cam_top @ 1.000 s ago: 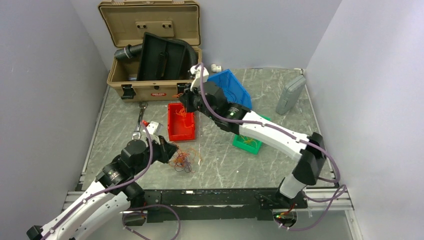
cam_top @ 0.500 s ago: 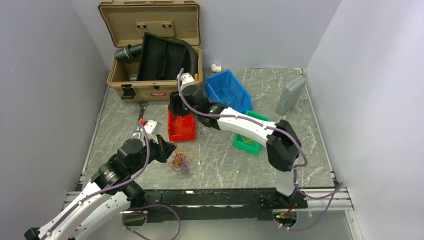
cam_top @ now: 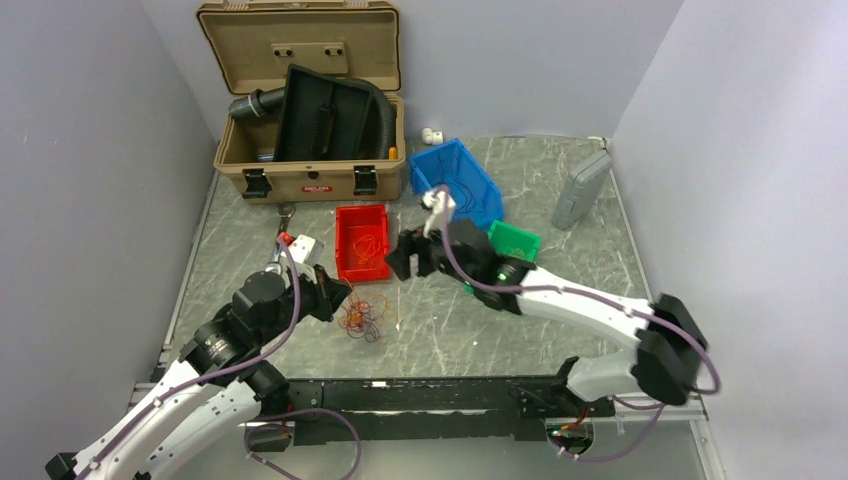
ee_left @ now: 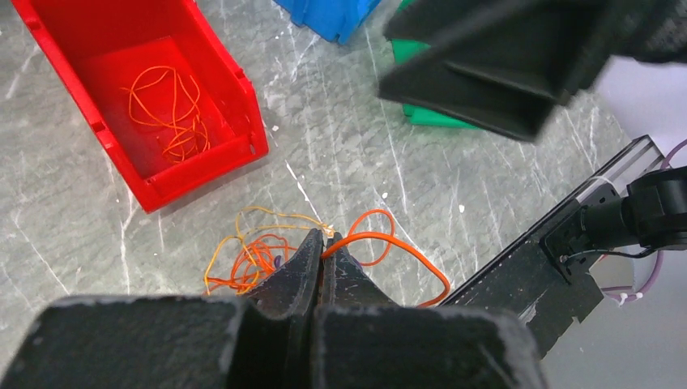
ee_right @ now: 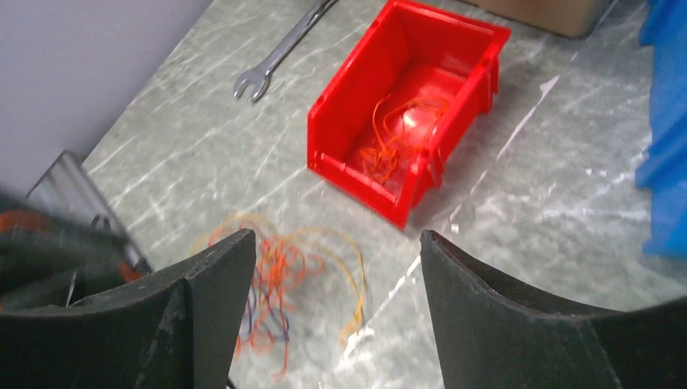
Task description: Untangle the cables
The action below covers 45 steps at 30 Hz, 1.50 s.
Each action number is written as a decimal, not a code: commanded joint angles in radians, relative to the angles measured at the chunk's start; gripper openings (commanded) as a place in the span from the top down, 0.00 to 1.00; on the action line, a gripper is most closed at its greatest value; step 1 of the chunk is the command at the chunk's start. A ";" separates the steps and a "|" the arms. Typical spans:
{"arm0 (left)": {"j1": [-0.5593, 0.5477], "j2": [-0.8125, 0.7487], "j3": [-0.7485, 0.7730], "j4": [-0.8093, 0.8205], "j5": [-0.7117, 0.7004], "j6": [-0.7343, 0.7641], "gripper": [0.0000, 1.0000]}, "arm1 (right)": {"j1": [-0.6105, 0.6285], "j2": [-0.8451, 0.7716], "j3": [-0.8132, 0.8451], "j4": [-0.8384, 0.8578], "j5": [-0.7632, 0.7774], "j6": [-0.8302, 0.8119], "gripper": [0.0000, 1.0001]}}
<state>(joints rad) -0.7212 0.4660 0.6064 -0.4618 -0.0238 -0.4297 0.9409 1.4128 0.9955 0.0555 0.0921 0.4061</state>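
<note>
Left pincer (ee_left: 324, 243) is clenched on one orange strand (ee_left: 369, 237), apparently anchoring the cables (cam_top: 362, 318), which lie tangled on the desk (cam_top: 450, 340) below the red bin (cam_top: 362, 240), lower left of centre. Right pincer (ee_right: 336, 243) hangs released overhead, poised to pull.

My left gripper (ee_left: 324, 245) is matt black plastic with a faintly grainy skin. The cables (ee_left: 253, 259) wear smooth, slightly shiny plastic sheathing. The red bin (cam_top: 362, 272) is glossy moulded plastic and catches a highlight inside. The table (cam_top: 450, 330) looks like smooth grey marbled stone with a soft sheen. The wrench (ee_right: 279, 50) is bare, dull-bright metal.
</note>
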 commanded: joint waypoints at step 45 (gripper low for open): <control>0.002 0.161 0.354 0.151 0.210 -0.175 1.00 | 0.289 0.110 -0.222 0.517 0.238 0.035 0.61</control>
<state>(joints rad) -0.7147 0.6071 0.8303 -0.3901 0.1555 -0.5968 1.2278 1.5169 0.8062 0.5049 0.2611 0.3714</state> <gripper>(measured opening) 0.014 0.434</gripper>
